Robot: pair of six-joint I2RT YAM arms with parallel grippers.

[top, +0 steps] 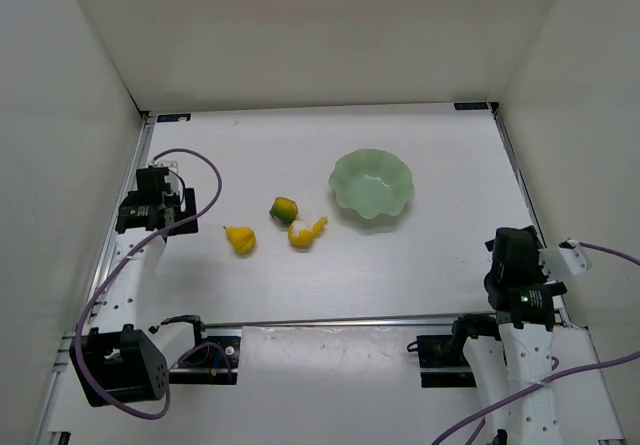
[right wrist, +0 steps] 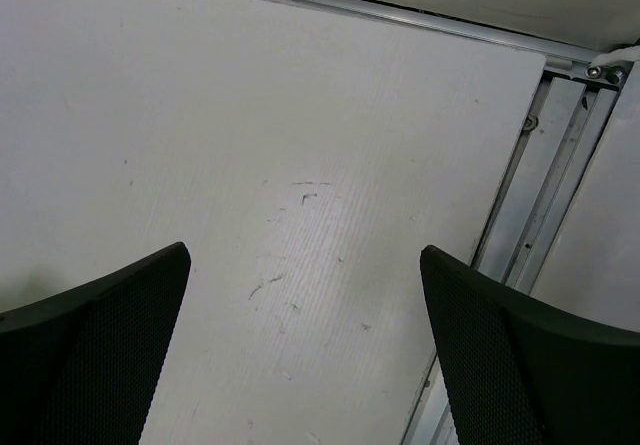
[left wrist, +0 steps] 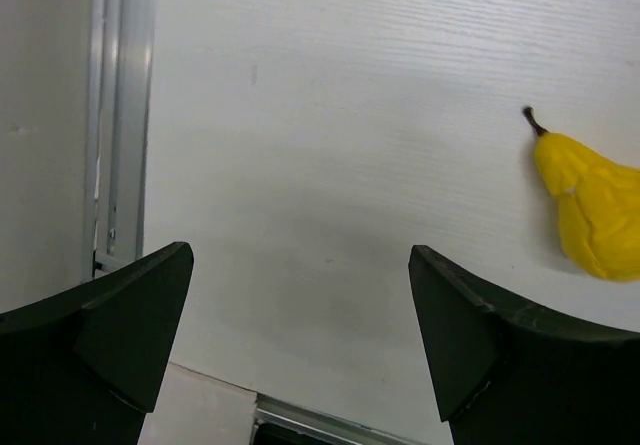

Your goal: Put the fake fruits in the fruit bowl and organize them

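I have white walls on three sides of the table, so my room is boxed in left, right and far. My left gripper hangs close to the left edge, with a metal rail running just beside its left finger; its jaws are spread wide and hold nothing. My right gripper sits near the right edge with a second rail beside it, jaws equally wide and holding nothing. Between them the table lies open. I count three fruits, all on the table left of centre: the yellow pear nearest my left arm, the round green-and-orange fruit farther back, and the banana-like one just beside it. One fruit bowl stands to their right, near but apart, away from every wall
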